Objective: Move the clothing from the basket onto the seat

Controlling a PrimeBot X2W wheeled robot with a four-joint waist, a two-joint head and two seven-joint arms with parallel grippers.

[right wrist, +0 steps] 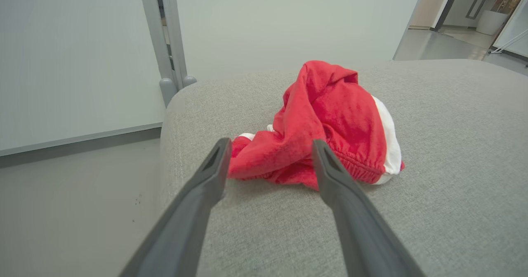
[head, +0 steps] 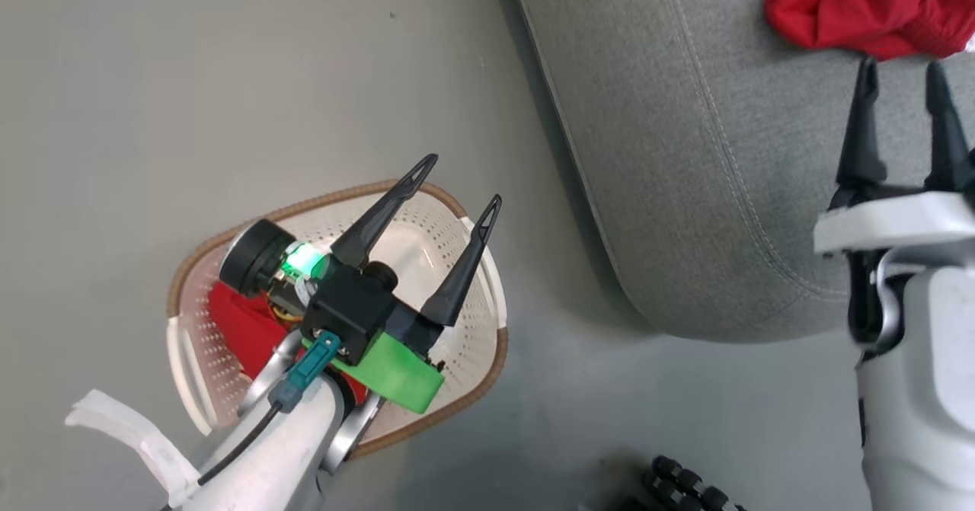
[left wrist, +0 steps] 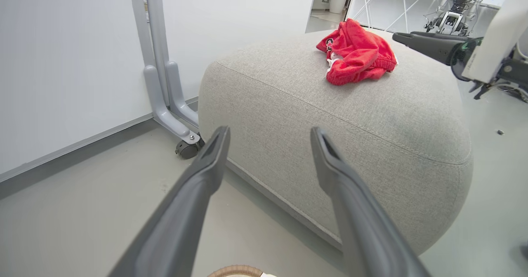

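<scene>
**One red garment on the seat, one in the basket**

There are two garments, both bright red and soft. The seat garment (right wrist: 330, 112) is a crumpled heap of fleecy-looking fabric with a white band down one side and a gathered elastic hem. It lies on top of the seat (head: 685, 153), the one large light-grey woven cushion with rounded edges and a stitched seam. The basket garment (head: 244, 328) is a red fold low inside the basket (head: 442, 237), partly hidden by the left arm.

The single basket is oval, cream perforated plastic with a brown woven-look rim and white side handles. It stands on the smooth grey floor (head: 228, 77) beside the seat, not touching it.

The left claw (head: 465, 178) hangs over the basket, its fingers spread wide and holding nothing. The right claw (head: 899, 64) is over the seat, fingers parted and empty, with its tips just short of the seat garment.
</scene>
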